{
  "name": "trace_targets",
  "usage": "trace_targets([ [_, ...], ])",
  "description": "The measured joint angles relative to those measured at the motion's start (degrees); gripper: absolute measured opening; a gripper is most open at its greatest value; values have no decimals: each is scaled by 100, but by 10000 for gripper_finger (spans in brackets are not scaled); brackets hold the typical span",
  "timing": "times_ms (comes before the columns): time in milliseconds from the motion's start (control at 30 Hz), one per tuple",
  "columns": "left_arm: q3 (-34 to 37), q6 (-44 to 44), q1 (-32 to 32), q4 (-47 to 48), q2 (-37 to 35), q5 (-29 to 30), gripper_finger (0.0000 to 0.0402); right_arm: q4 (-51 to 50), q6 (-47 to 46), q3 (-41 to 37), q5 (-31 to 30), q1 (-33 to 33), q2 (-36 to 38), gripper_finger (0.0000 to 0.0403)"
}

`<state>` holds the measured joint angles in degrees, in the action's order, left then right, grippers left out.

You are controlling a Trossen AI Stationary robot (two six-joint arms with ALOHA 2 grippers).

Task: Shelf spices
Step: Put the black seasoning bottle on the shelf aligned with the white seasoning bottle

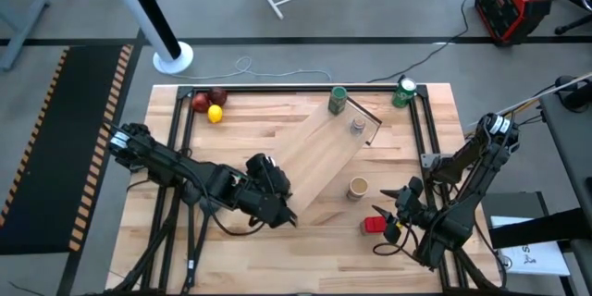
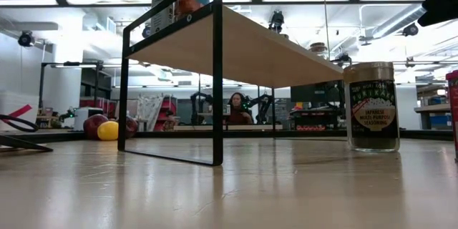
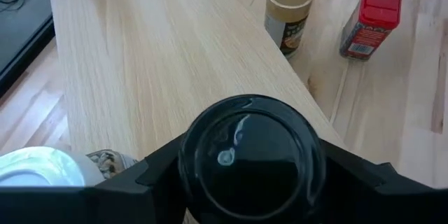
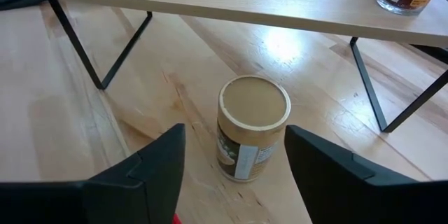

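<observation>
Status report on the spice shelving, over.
Left end effector shut on black-top jar above shelf. Right end effector open, facing tan-top jar. Red-top jar on table, unobstructed.

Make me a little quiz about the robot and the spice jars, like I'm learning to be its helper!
1. True or false: the red-topped jar stands on top of the shelf.
2. Pick one. The left gripper is shut on a jar. What colour is its top? A) white B) black C) green
3. Fill the gap: the right gripper is open, with its fingers pointing towards the ____-topped jar.

Key
1. False. The red-topped jar stands on the table, beside the shelf.
2. B. It is the black-topped jar.
3. Tan. The tan-topped jar stands on the table and is not yet gripped.
</observation>
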<state>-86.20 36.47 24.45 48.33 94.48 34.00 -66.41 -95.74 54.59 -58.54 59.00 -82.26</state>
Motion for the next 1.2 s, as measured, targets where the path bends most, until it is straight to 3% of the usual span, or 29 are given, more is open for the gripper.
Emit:
trace_targets([
  [433, -2, -296, 0, -111, 4, 2, 244, 14, 31, 0, -2, -2, -1, 229],
  [767, -2, -282, 0, -251, 9, -95, 235, 31, 39, 0, -2, -2, -2, 218],
  [1200, -2, -344, -2, -272, -58, -212, 216, 52, 39, 0, -8, -2, -2, 234],
])
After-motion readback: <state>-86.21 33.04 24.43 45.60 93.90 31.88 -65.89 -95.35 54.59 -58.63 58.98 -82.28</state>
